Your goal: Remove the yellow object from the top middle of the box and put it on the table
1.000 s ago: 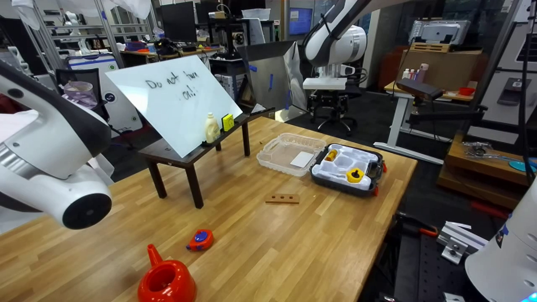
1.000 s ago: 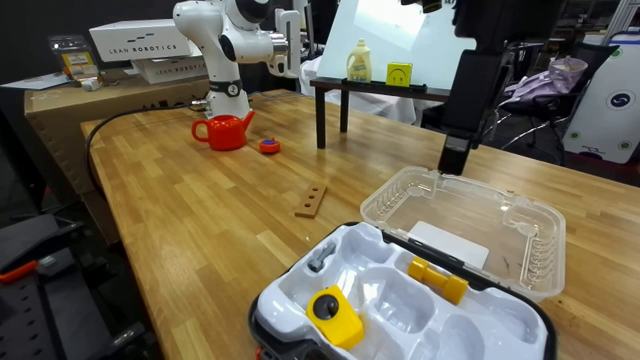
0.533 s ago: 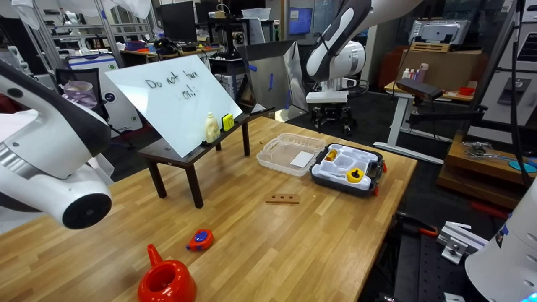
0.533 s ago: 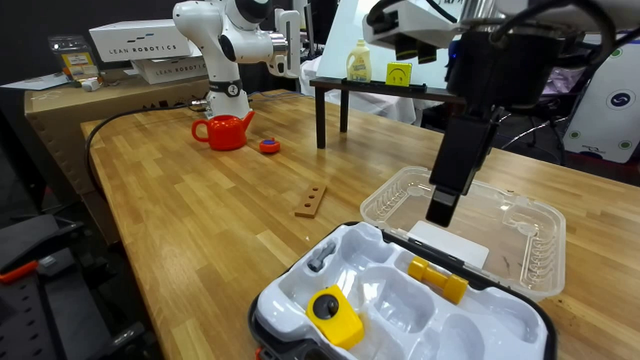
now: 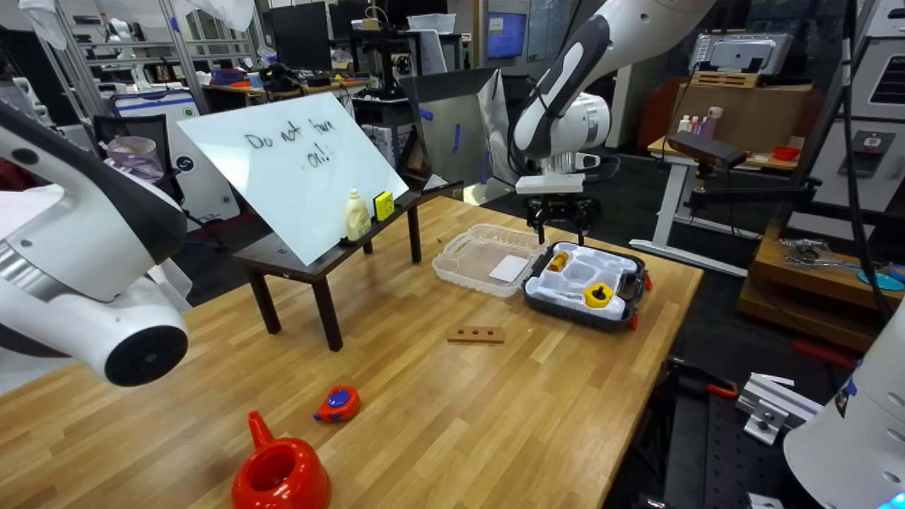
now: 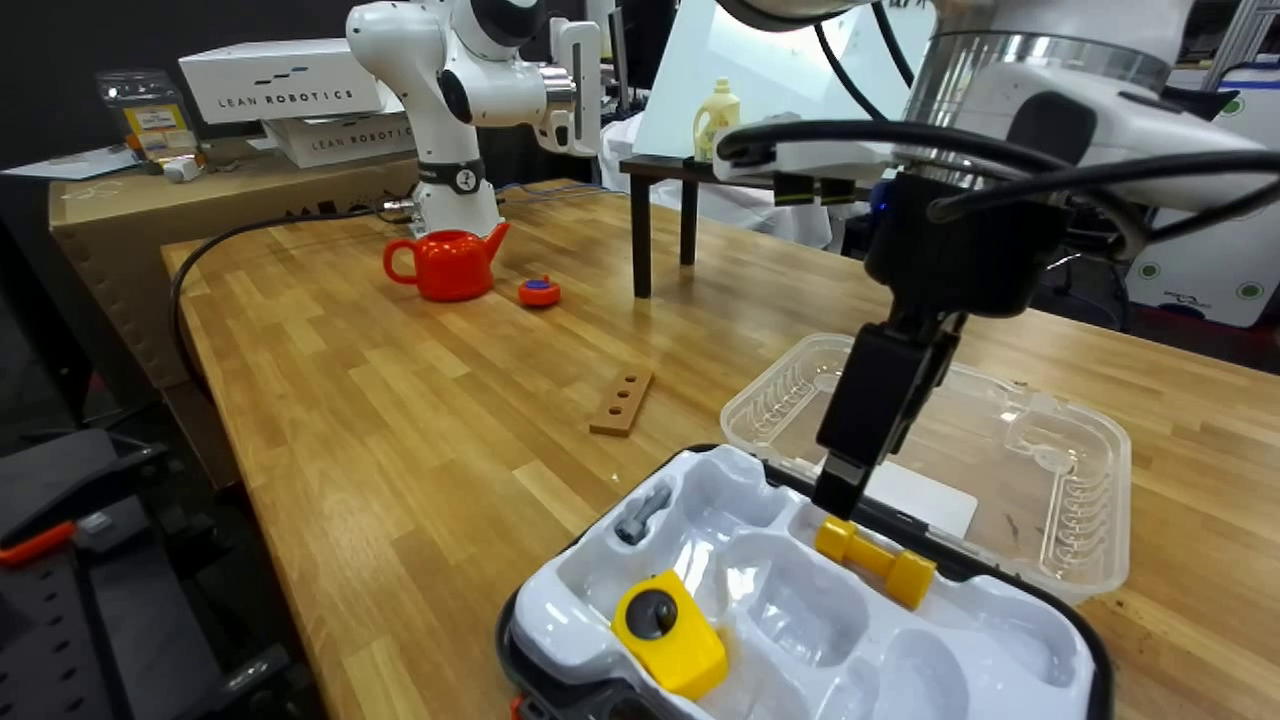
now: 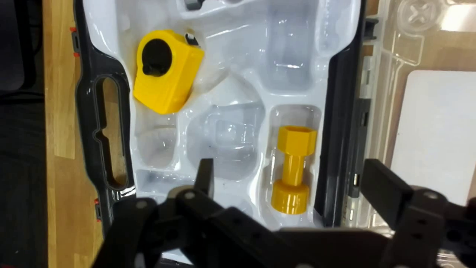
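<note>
The yellow object point(image 7: 293, 169) is bolt-shaped, with a hexagonal end and a round end. It lies in a slot beside the hinge of the open box point(image 6: 805, 595), and also shows in both exterior views point(image 5: 558, 261) point(image 6: 876, 562). My gripper point(image 7: 290, 165) is open and empty above it. In the wrist view the fingers point(image 7: 204, 175) stand on either side of the object, apart from it. In an exterior view one finger point(image 6: 870, 410) hangs near its end, above the box edge. The table point(image 6: 420, 440) is light wood.
A yellow tape measure point(image 7: 169, 85) and a grey bolt point(image 6: 643, 515) lie in the box. The clear lid point(image 6: 1100, 450) lies open behind the hinge. A holed wooden block point(image 6: 621, 402), red tape measure point(image 6: 539, 292), red teapot point(image 6: 453, 265) and whiteboard stand point(image 5: 318, 272) are on the table.
My gripper has come down and closer, from above the lid to low over the box near the yellow bolt-shaped object. The objects have not moved.
</note>
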Controlling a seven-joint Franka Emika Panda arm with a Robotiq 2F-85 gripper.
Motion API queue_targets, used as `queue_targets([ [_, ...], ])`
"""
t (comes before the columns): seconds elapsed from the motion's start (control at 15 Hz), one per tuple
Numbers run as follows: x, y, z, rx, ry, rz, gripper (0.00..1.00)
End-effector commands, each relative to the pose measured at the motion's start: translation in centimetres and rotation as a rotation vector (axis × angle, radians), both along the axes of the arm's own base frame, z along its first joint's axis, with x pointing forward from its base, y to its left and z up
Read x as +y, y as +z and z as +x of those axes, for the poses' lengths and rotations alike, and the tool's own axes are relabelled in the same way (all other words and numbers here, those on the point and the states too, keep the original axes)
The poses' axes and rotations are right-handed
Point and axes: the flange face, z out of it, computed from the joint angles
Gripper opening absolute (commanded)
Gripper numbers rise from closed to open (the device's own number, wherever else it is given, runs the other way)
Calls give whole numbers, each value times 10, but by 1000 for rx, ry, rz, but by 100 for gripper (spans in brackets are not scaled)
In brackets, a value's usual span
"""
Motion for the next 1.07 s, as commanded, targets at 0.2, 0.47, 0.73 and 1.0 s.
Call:
queue_targets([
  [0.2,-1,1,1,-2,0,-1,100],
  [0.47,-2,-6,6,-21,-33,36,100],
  [0.73,-8,-25,11,-34,-115,82,100],
  [1.0,-25,-42,14,-29,-151,69,100],
])
